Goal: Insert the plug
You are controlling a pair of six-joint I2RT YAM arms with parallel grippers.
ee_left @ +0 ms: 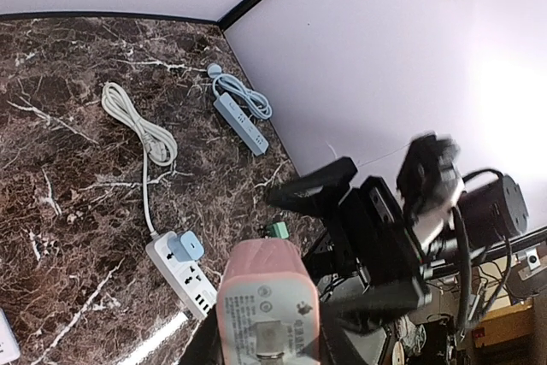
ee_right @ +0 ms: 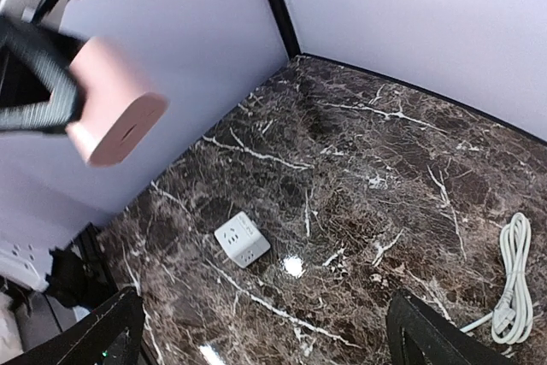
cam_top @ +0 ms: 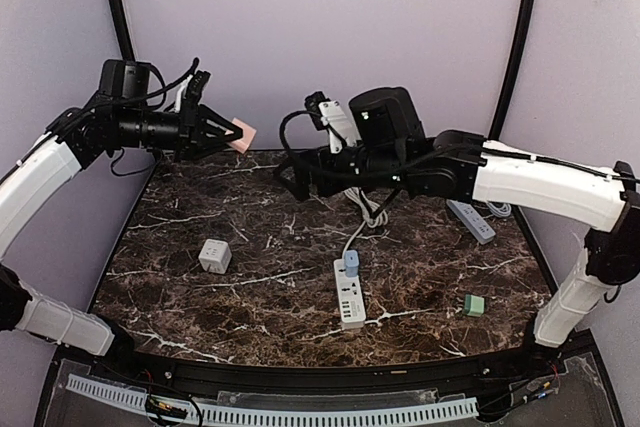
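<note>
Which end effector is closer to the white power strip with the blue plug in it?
Right. The right end effector hangs open behind and left of the white power strip. The left end effector is farther, raised at the far left, holding a pink plug.

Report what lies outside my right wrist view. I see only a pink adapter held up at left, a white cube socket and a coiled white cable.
Observer: A white power strip lies front and centre on the marble table, with a blue plug seated at its far end.
Operator: Check the right side.
Observer: A grey power strip lies by the right wall.
Operator: Confirm the grip on the adapter.
Observer: The left gripper is closed on the pink adapter. The adapter's socket side faces the left wrist camera.
</note>
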